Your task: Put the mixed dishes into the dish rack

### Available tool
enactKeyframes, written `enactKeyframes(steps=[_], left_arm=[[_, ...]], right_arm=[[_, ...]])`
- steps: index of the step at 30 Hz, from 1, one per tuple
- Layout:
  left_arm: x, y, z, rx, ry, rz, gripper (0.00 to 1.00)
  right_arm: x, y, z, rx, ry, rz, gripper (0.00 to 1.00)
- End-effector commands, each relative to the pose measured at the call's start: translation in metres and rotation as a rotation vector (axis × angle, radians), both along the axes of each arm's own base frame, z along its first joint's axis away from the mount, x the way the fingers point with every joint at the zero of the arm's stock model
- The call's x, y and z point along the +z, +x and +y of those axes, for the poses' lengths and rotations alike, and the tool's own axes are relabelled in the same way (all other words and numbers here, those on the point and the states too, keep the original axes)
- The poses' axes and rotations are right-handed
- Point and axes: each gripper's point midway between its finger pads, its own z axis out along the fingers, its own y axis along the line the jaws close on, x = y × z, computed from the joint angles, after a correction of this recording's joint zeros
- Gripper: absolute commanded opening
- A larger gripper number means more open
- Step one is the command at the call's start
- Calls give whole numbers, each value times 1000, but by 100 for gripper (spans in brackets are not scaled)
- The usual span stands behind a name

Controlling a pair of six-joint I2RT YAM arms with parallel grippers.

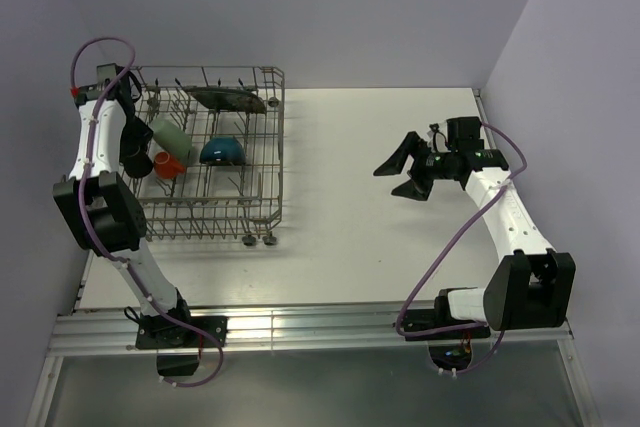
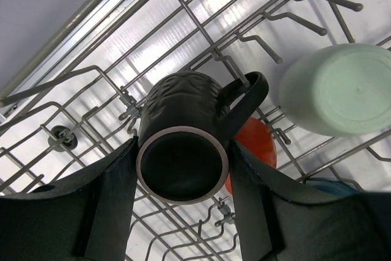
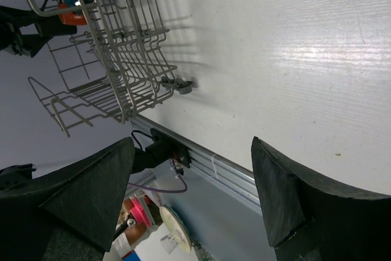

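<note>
The grey wire dish rack (image 1: 215, 219) stands at the far left. In it are the dark plate (image 1: 228, 98) on edge at the back, the blue bowl (image 1: 222, 152), the pale green mug (image 1: 172, 135) and the orange-red cup (image 1: 168, 164). My left gripper (image 1: 133, 154) is inside the rack's left side, shut on the small black mug (image 2: 182, 145), which lies with its mouth toward the camera between my fingers (image 2: 116, 200), above the rack wires (image 2: 183, 13). The orange-red cup (image 2: 259, 145) and the green mug (image 2: 339, 90) are just beyond. My right gripper (image 1: 405, 172) is open and empty above the table.
The rack's wheels (image 1: 258, 238) stand on the white table (image 1: 380, 247). The right wrist view shows the rack (image 3: 116, 41), the table's aluminium front rail (image 3: 214, 166) and open gripper (image 3: 195, 181). Purple walls close in behind and on both sides.
</note>
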Motion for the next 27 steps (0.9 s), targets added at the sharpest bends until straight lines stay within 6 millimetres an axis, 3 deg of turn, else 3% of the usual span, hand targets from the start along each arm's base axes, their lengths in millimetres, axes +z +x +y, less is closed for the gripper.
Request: enactKeyframes(steps=[1, 5, 12, 15, 23, 27], left_arm=[[8, -3, 6, 30, 41, -28, 0], [3, -6, 7, 34, 43, -8, 6], [-7, -8, 1, 40, 5, 17, 65], [-10, -13, 2, 75, 6, 30, 80], [2, -14, 0, 97, -1, -5, 88], [19, -14, -9, 103, -40, -67, 88]], right_arm=[[12, 8, -7, -12, 10, -70, 84], [14, 9, -7, -10, 9, -75, 84], [16, 11, -6, -7, 11, -77, 84], [16, 10, -6, -6, 8, -76, 84], [17, 9, -6, -7, 9, -80, 84], [18, 9, -7, -8, 8, -84, 84]])
